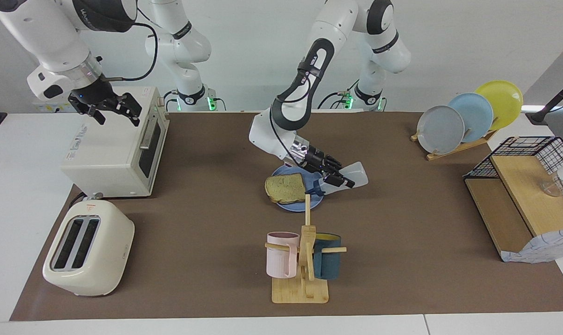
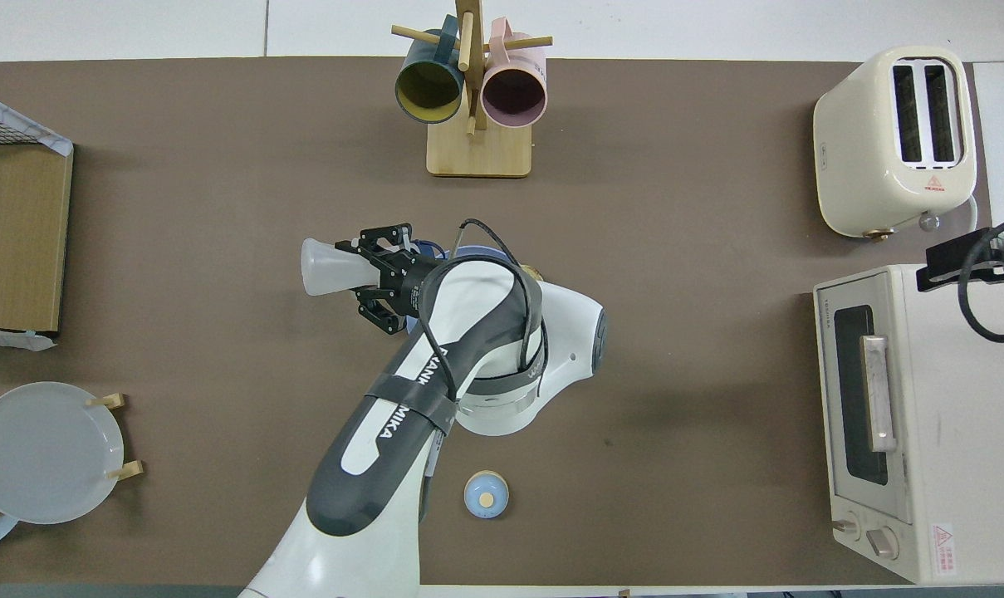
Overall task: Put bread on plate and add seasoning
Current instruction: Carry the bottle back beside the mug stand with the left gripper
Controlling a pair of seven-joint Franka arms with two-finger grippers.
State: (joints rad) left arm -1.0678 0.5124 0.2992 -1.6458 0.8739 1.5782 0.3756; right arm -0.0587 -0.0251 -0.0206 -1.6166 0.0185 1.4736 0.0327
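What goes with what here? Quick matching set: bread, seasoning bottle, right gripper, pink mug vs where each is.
Things:
1. bread
2. seasoning bottle
3. right gripper
4. pink mug

Places:
A. hanging on the wooden mug rack
B. lying on the blue plate
C. open, over the toaster oven
D. tipped over in the left gripper, cap toward the plate

Pairs: 1-B, 2-D, 3-C, 4-A

Bread [image 1: 285,188] on plate [image 1: 317,199], between mug rack [image 1: 302,260] and robots.
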